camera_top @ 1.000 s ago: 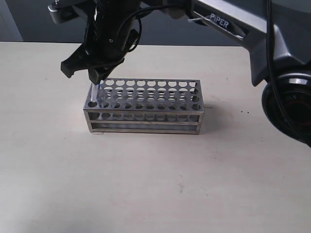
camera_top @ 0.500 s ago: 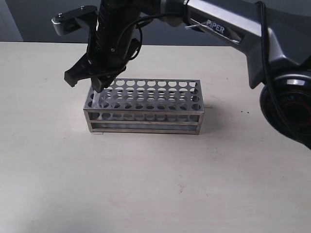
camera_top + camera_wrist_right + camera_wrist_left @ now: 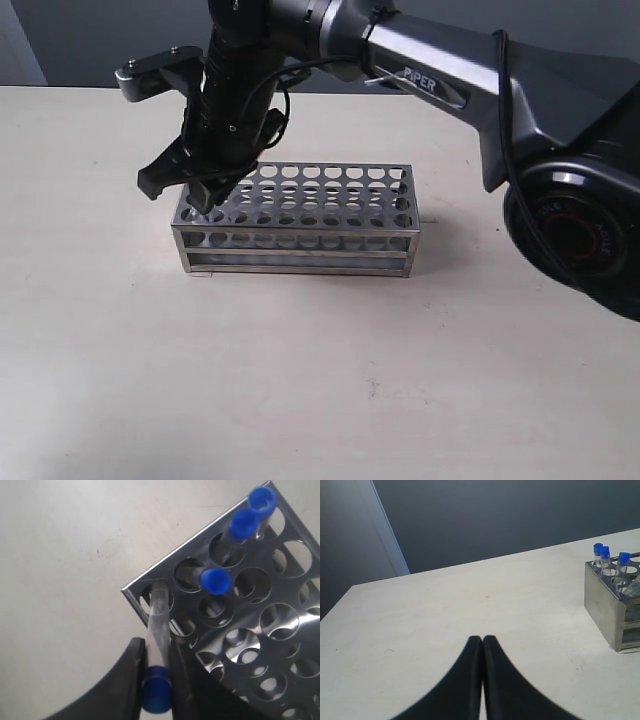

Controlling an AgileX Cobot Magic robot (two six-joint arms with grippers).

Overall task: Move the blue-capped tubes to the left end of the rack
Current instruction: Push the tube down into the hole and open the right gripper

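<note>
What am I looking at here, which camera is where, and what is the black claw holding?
A two-armed robot. The wide picture is from a camera off the arms; the other two sit on the wrists. On the table stands a metal test-tube rack. The right gripper holds a blue-capped tube by its cap, its bottom in the rack's left corner hole. Three more blue-capped tubes stand beside it. The left gripper is shut, empty, off to the side.

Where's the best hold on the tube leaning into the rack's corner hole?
The capped top end, from above, where the right gripper pinches it: the tube leans with its lower end at the corner hole of the rack, leaving only the top free.
</note>
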